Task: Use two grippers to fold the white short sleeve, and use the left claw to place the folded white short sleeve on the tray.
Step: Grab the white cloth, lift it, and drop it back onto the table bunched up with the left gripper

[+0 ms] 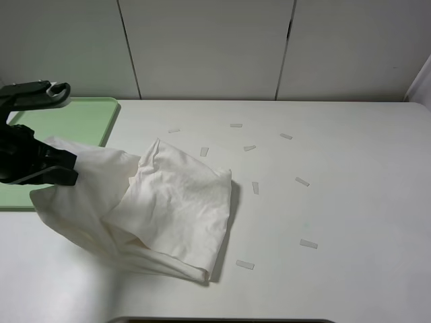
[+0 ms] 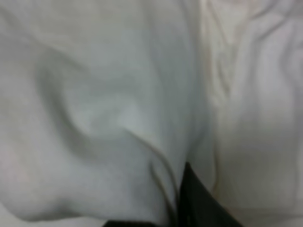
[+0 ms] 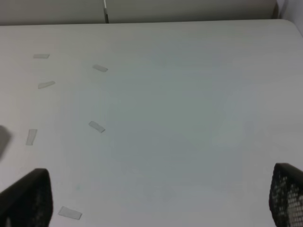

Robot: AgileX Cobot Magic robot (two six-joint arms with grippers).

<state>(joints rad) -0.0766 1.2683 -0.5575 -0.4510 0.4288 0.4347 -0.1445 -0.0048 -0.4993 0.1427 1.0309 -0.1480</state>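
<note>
left tool (image 1: 65, 176) clenched on rumpled white short sleeve (image 1: 176, 205) (edge lifted), right tool (image 3: 161, 201) released

A robot lab bench: white table (image 1: 350, 202) marked with tape strips (image 1: 308, 243), plain panelled wall (image 1: 202, 47) behind.

Half-folded white short sleeve (image 1: 176, 202), edge lifted by left tool (image 1: 66, 172), near tray (image 1: 75, 118).
</note>
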